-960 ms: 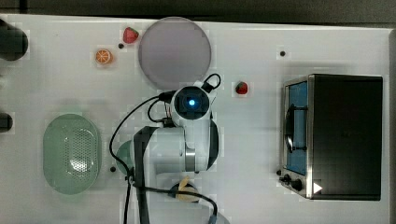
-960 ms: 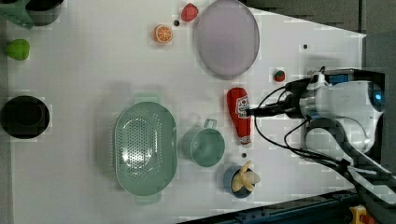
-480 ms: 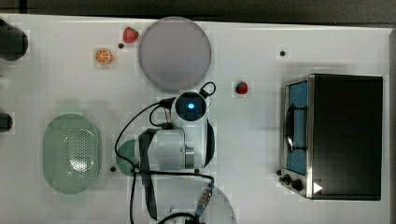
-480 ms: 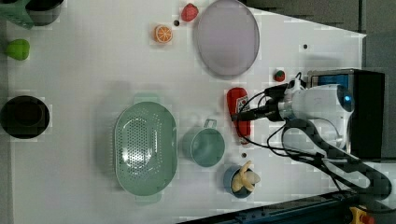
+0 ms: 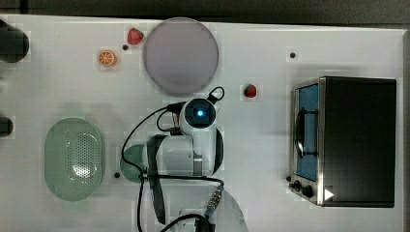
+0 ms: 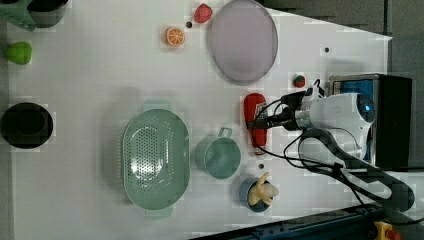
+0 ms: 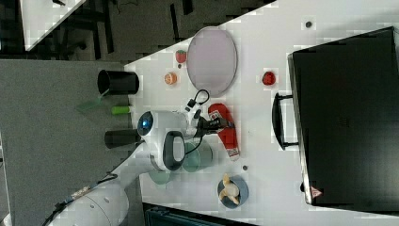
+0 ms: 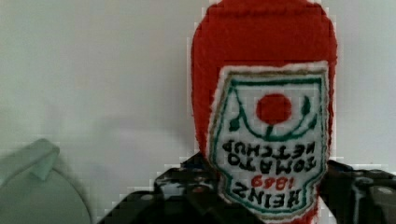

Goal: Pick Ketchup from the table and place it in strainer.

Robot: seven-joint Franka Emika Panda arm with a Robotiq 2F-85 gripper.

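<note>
The ketchup (image 6: 255, 122) is a red plush bottle with a white label, and it lies flat on the white table (image 6: 100, 75), between the grey-lilac plate (image 6: 243, 40) and the teal cup (image 6: 218, 156), just beside the cup's handle. In the left view the gripper (image 6: 261, 120) is down at the middle of the bottle, with its dark fingers (image 6: 270, 121) against the bottle's body. In the right view the fingers (image 7: 221, 124) also lie across the bottle (image 7: 225, 128), near the label. In the wrist view the bottle (image 8: 264, 116) stands between the two dark finger parts, one on each side of the label. I cannot tell whether the fingers already press the bottle or are only placed around it; the bottle itself rests on the table. In the top view the arm covers the bottle. The strainer (image 6: 156, 157), a pale mint-green oval basket with a perforated bottom, sits well apart from the bottle, on the other side of the cup, and nothing lies in it. One strawberry (image 6: 299, 80) lies near the black toaster oven (image 6: 390, 120), and another (image 6: 202, 12) lies beside an orange slice (image 6: 175, 36). A small blue bowl (image 6: 252, 192) with a pale item in it stands close to the cup.
</note>
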